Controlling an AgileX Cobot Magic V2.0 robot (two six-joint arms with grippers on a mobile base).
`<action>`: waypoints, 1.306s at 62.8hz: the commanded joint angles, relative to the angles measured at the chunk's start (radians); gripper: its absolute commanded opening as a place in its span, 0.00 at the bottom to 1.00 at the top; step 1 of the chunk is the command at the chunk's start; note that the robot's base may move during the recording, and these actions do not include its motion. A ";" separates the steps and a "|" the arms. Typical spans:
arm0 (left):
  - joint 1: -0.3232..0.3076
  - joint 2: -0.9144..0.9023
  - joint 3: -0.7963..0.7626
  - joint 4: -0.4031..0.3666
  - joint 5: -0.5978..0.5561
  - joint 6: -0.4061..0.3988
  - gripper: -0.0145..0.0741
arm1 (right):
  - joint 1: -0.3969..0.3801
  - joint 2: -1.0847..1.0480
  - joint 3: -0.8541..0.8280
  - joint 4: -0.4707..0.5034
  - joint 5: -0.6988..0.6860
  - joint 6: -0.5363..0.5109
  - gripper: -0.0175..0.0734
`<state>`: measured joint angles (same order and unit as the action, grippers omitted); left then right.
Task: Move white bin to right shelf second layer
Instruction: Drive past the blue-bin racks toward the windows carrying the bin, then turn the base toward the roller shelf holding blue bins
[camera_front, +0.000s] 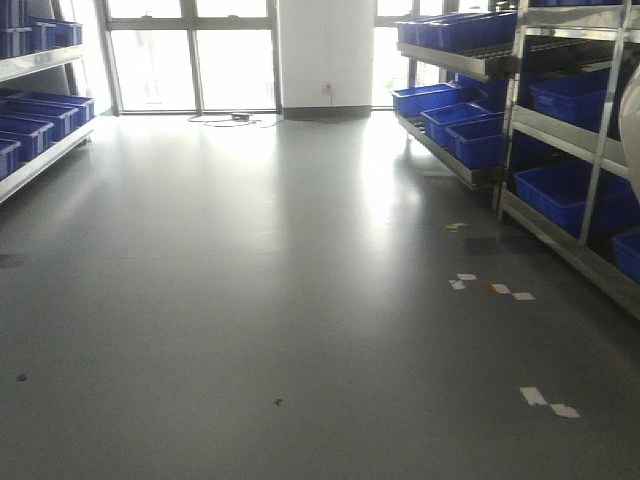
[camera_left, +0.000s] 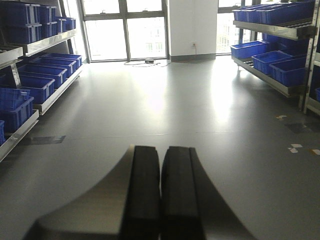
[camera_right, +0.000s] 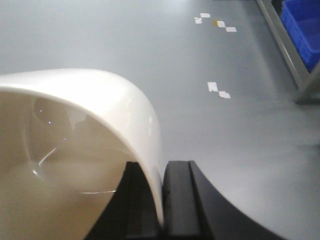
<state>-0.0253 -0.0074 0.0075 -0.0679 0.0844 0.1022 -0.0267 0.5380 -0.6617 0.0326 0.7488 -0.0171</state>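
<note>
The white bin (camera_right: 100, 105), a glossy cream-white plastic tub with a smooth rounded rim, is held by its wall between the right arm's fingers (camera_right: 177, 205), two black pads drawn in until only the thin wall parts them. One pad sits inside the mouth and the other outside. The tub's hollow fills the lower left of the right wrist view and hangs above the glossy grey floor (camera_right: 150, 35), on no shelf. Past the tub, small white tape marks (camera_right: 218, 90) lie on the floor. Further right stands the foot of the right shelf (camera_right: 305, 82), a multi-tier stainless-steel rack, with a blue rectangular plastic crate (camera_right: 302, 25) on its lowest level. In the front view the same rack runs along the right side, its sloped levels loaded with blue crates; I cannot tell the surface of the second level from here. The left arm's fingers (camera_left: 145, 190), also black, are pressed together with only a seam between them and hold nothing. They point down the open aisle toward tall bright windows (camera_left: 125, 30), with another steel rack of blue crates (camera_left: 30, 85) to the left.
</note>
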 joint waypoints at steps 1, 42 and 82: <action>-0.008 -0.013 0.037 -0.006 -0.084 -0.003 0.26 | -0.006 0.004 -0.029 0.002 -0.090 0.000 0.25; -0.008 -0.013 0.037 -0.006 -0.084 -0.003 0.26 | -0.006 0.004 -0.029 0.002 -0.090 0.000 0.25; -0.008 -0.013 0.037 -0.006 -0.084 -0.003 0.26 | -0.006 0.004 -0.029 0.002 -0.090 0.000 0.25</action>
<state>-0.0253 -0.0074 0.0075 -0.0679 0.0844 0.1022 -0.0267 0.5380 -0.6617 0.0326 0.7488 -0.0171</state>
